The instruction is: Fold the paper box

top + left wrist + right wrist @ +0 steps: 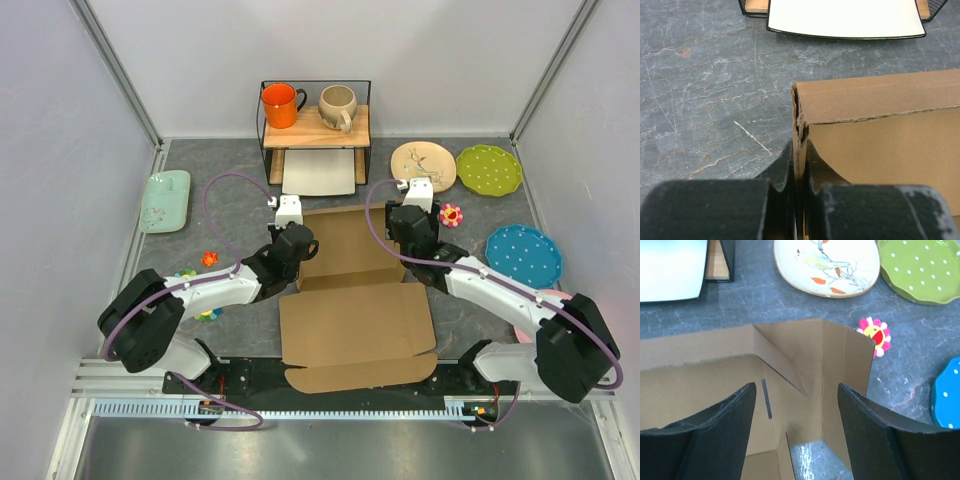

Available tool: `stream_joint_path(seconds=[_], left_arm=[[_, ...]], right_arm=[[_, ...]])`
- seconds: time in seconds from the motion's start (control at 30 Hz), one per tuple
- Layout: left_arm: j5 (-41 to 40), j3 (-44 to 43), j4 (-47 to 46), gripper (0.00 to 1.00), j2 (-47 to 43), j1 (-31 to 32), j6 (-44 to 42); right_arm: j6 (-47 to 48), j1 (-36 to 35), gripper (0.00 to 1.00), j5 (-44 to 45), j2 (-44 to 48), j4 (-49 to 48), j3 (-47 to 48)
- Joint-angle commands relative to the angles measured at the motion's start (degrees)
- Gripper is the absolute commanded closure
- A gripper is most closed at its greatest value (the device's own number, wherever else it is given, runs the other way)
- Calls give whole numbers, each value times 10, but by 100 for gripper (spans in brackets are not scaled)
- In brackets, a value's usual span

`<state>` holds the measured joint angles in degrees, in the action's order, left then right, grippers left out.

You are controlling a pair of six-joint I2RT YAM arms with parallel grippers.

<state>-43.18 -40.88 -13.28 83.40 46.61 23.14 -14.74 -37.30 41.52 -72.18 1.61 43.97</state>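
Note:
The paper box (pixel 355 320) is brown cardboard in the middle of the table, its far part partly raised into walls and its near panel lying flat. My left gripper (pixel 298 243) is at the box's left wall. In the left wrist view it (pixel 800 148) is shut on the upright, doubled edge of that wall of the box (pixel 880 125). My right gripper (pixel 408 232) hovers at the box's right far corner. In the right wrist view it (pixel 797 390) is open, with the box's raised corner flaps (pixel 840 355) in front of it and neither finger touching them.
A wire rack (pixel 315 125) at the back holds an orange mug (pixel 280 104) and a beige mug (pixel 337 106), with a white tray (pixel 320 172) beneath. Cream (pixel 423 165), green (pixel 489 169) and blue (pixel 524 254) plates lie right. A mint tray (pixel 165 200) lies left. A flower toy (pixel 451 214) sits near the box.

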Motion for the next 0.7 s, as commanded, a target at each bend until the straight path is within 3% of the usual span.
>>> stream_joint_path(seconds=[0.0,0.43,0.57,0.67], left_arm=[[12,9,42,98,-10,1,9],[14,6,40,98,-6,1,2],[7,6,44,98,-4,1,4],[-6,8,49,98,-8,1,2]], right_arm=[[26,9,27,-12,-28,-54,47],[-51,14,56,-173,-64,-56,26],[-73,14,51,-210,-44,-38,17],[-71,15,32,-181,16,13,13]])
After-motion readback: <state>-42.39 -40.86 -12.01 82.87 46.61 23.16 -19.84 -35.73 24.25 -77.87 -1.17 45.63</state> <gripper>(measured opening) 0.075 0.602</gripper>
